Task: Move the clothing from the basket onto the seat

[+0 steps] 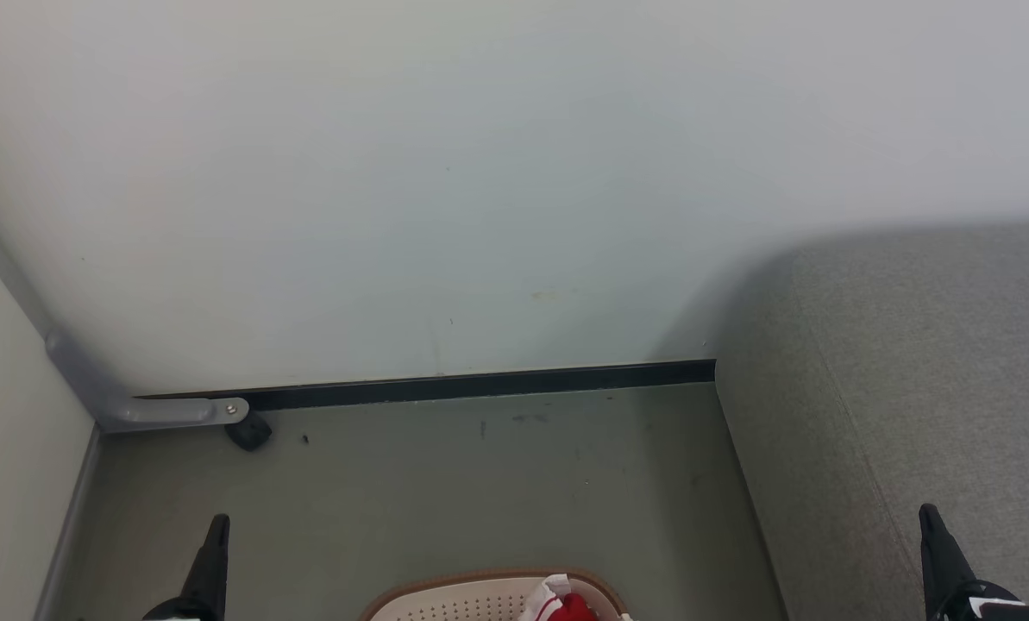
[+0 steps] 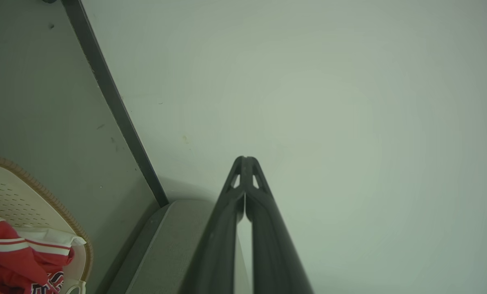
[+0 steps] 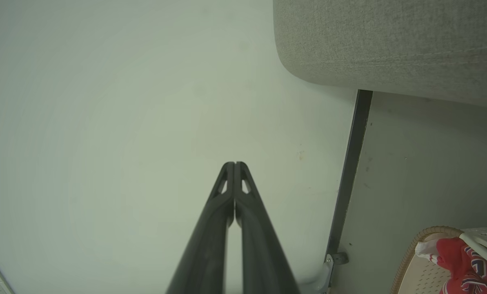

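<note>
Between the left pincer (image 1: 219, 524) and right pincer (image 1: 928, 514), the oval cream perforated plastic basket (image 1: 445, 607) and its red white-trimmed fabric clothing (image 1: 573, 609) are cut off by the lower edge.

It was a bare indoor corner, more a staged living-room mock-up than a lived-in home. A plain pale wall (image 1: 445, 172) met a smooth grey-green floor (image 1: 479, 483) along a dark skirting strip (image 1: 479, 385). A side panel (image 1: 5, 414) stood on a grey metal foot (image 1: 160, 412) with a small black caster (image 1: 249, 431). A grey upholstered seat (image 1: 911, 388) and a laundry basket (image 1: 479, 575) of red clothing (image 1: 574, 609) supplied the domestic touch.
</note>
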Controlling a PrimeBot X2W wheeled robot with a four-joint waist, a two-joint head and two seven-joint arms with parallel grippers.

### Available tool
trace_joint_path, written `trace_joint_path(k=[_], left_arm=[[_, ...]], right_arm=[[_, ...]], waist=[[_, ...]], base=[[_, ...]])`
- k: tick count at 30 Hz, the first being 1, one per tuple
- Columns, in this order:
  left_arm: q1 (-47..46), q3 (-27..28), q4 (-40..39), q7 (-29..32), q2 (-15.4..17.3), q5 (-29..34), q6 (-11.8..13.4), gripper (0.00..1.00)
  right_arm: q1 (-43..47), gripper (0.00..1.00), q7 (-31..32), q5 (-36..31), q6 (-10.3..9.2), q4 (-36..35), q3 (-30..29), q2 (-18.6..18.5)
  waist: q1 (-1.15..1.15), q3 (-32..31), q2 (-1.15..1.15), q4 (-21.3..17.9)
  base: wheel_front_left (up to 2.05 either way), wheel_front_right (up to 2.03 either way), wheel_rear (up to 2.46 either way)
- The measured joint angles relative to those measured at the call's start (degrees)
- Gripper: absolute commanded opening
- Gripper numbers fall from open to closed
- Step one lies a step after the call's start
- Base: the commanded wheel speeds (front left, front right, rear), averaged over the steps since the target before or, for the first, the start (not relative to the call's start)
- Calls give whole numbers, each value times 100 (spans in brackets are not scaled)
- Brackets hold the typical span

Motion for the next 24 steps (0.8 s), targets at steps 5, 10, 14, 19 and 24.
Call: trace_joint_path(k=[5, 10, 14, 19, 24], left_arm=[[0, 0, 0, 0, 0, 0, 0, 0], [0, 0, 0, 0, 0, 0, 1, 0], [0, 0, 0, 0, 0, 0, 0, 0], [0, 0, 0, 0, 0, 0, 1, 0], [0, 0, 0, 0, 0, 0, 0, 0]], right_arm=[[0, 0, 0, 0, 0, 0, 0, 0], [0, 0, 0, 0, 0, 0, 0, 0], [0, 0, 0, 0, 0, 0, 0, 0], [0, 0, 0, 0, 0, 0, 0, 0], [0, 0, 0, 0, 0, 0, 0, 0]], waist=[[0, 0, 0, 0], [0, 0, 0, 0], [0, 0, 0, 0], [0, 0, 0, 0], [0, 0, 0, 0]], base=[[0, 0, 0], [0, 0, 0], [0, 0, 0], [0, 0, 0], [0, 0, 0]])
